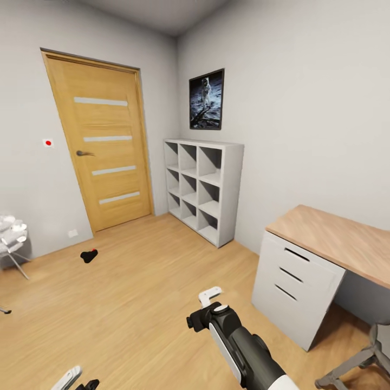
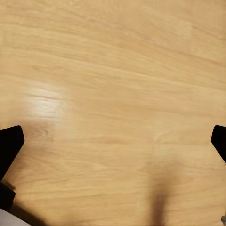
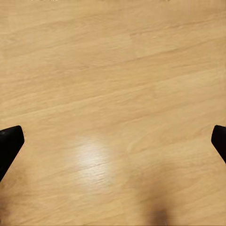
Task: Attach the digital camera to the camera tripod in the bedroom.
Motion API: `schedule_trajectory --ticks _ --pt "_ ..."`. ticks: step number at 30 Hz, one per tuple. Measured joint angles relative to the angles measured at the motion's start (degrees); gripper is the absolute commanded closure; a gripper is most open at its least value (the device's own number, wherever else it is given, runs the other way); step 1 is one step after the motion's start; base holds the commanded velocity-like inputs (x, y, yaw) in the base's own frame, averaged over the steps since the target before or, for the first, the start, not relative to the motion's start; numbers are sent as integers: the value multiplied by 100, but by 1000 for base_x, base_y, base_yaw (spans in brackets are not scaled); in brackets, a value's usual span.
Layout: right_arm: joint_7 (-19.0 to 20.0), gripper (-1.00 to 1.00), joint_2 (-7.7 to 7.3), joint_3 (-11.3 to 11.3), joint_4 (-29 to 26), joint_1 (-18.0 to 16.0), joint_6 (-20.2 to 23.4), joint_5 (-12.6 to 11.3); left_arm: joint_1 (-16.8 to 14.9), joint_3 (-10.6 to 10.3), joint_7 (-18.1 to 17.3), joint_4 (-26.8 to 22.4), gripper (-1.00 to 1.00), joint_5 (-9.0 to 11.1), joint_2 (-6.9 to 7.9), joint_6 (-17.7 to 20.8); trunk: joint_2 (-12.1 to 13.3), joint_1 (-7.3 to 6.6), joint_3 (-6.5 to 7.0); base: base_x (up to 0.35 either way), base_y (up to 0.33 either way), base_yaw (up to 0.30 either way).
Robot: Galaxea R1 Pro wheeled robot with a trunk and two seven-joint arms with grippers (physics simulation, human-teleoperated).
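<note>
Both grippers stand wide apart and empty, aimed at bare wooden floor (image 1: 162,303): in the left wrist view the left gripper (image 2: 113,141) shows only its dark fingertips (image 2: 9,146) at the frame's edges, and the right gripper (image 3: 113,141) looks the same in the right wrist view. In the head view the right arm (image 1: 238,341) rises at 5 o'clock, wrist folded forward over the boards.

The digital camera (image 1: 89,255) lies on the floor at about 9 o'clock, a small black lump with a red spot, near the wooden door (image 1: 103,146) and well apart from either gripper. At the far 9 o'clock edge thin silver legs (image 1: 19,265) angle out beneath something white; this may be the camera tripod, but too little shows to be sure.

The step in hand appears to be the approach. Doing it well likely means turning the base toward the camera, stopping near enough to reach down, and lowering an open gripper squarely over the body, not the lens.

The white cube shelf (image 1: 203,189) at 12 o'clock holds nothing visible in its compartments. The white drawer unit (image 1: 295,287) under the desk (image 1: 336,238) at 3 o'clock is closed, contents unseen.
</note>
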Motion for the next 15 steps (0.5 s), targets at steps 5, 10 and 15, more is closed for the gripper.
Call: schedule_trajectory --ticks 5,10,15 --pt "-3 -100 0 6 -2 0 -1 -3 0 -56 -1 19 -100 -4 7 -14 0 1 0 104 0 288" --pt "-1 -100 0 24 -3 0 -3 -4 0 -131 0 38 -100 -6 22 -17 0 0 0 85 0 287" --pt "-4 -100 0 32 -3 3 -6 -4 0 -153 0 54 -100 -12 27 -24 0 -1 0 246 0 287"
